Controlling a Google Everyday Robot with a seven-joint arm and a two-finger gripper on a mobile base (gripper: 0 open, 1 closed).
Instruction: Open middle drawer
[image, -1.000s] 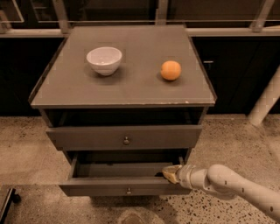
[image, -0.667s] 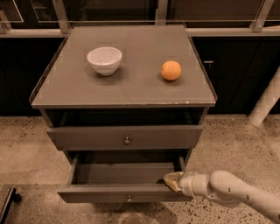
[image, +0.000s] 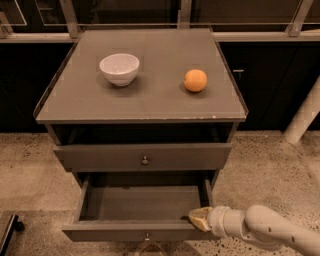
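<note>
Middle drawer (image: 110, 231) pulled well out. Gripper (image: 200, 218) at its front right corner, on rim; clamped or spread, can't tell. Bowl (image: 119, 68), orange (image: 195, 80) on cabinet top (image: 150, 102) above drawer.

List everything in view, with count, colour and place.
cabinet: one, grey-brown, centre
bowl: one, white, cabinet top, left
orange: one, orange, cabinet top, right
upper drawer: one, grey-brown, shut, under the top
middle drawer: one, grey-brown, open, below the upper drawer
floor: one, speckled beige, around the cabinet
post: one, white, far right
arm: one, white, lower right
gripper: one, tan, at the middle drawer's right front corner
</note>
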